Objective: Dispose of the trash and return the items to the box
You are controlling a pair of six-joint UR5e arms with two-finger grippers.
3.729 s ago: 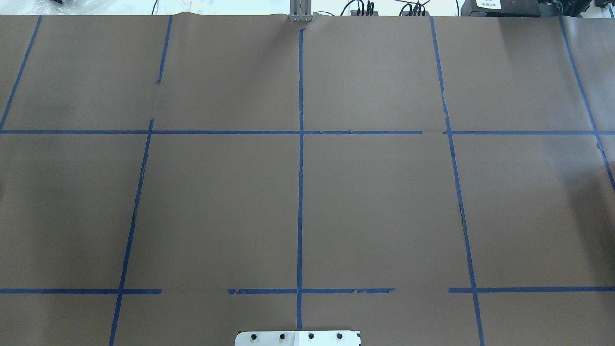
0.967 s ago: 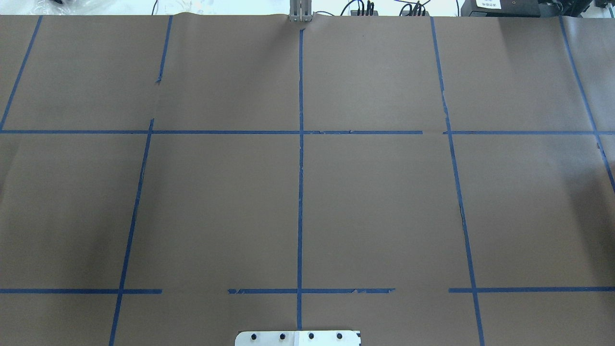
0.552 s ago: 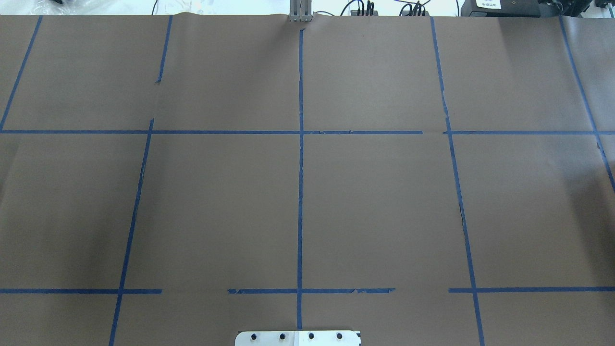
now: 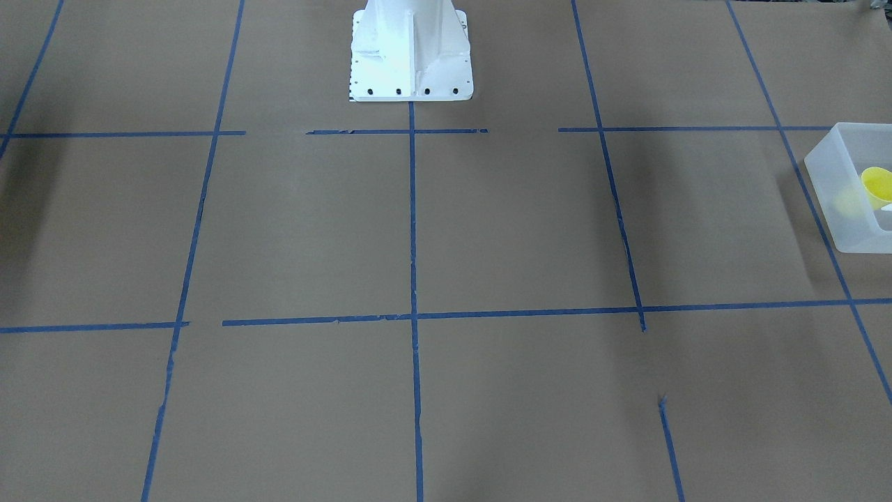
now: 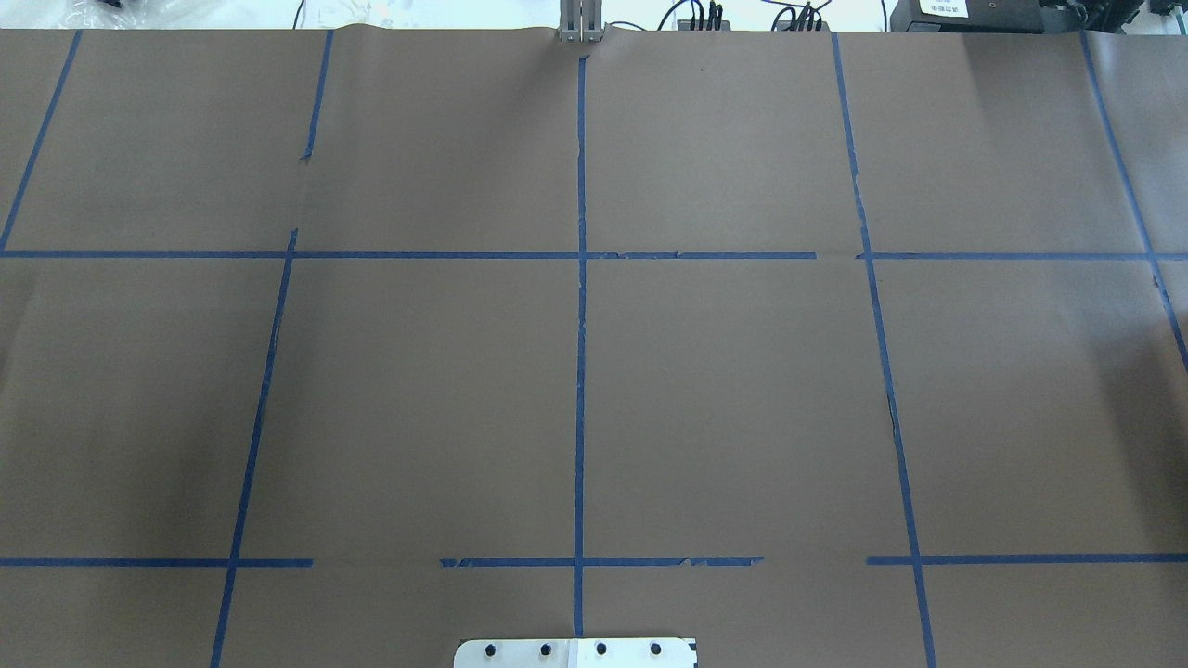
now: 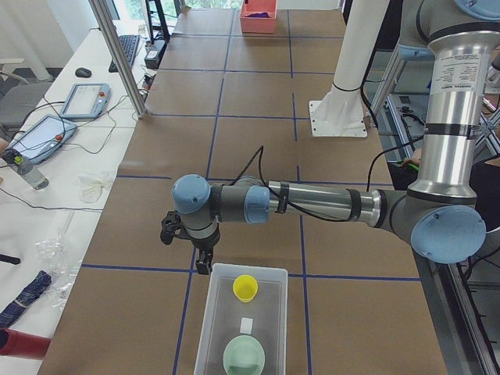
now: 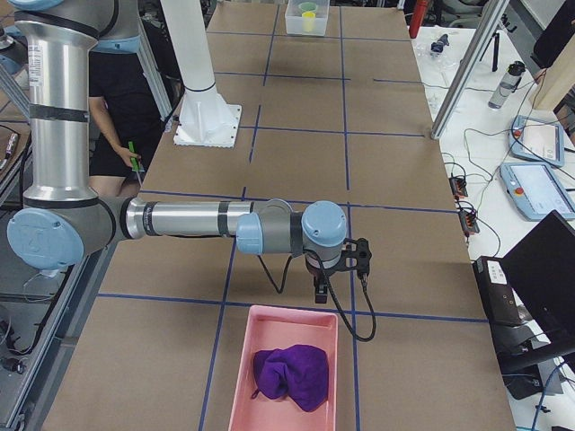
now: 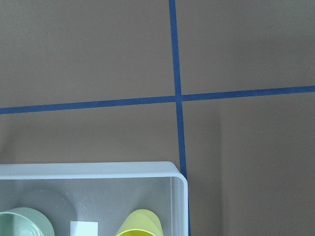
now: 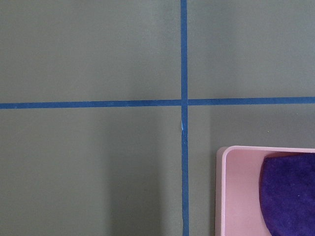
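The box [image 6: 209, 320], a frosted-white bin, stands at the table's end on my left side; it also shows in the front view [image 4: 840, 202] and the left wrist view [image 8: 98, 170]. In it sit the yellow cup [image 6: 245, 287], upright, and a pale green bowl [image 6: 244, 357]. The cup also shows in the front view [image 4: 877, 185] and the left wrist view [image 8: 140, 225]. My left gripper [image 6: 202, 264] hangs just beside the box's near rim; I cannot tell whether it is open. My right gripper [image 7: 321, 294] hangs just beside a pink tray [image 7: 239, 359]; I cannot tell its state either.
The pink tray holds a purple cloth [image 7: 289, 375], also in the right wrist view [image 9: 290, 191]. A white label [image 6: 247, 326] lies on the box floor. The white robot pedestal [image 4: 411, 49] stands mid-table. Brown paper with blue tape lines covers the table [image 5: 742, 390]. A person [image 7: 126, 108] stands behind the robot.
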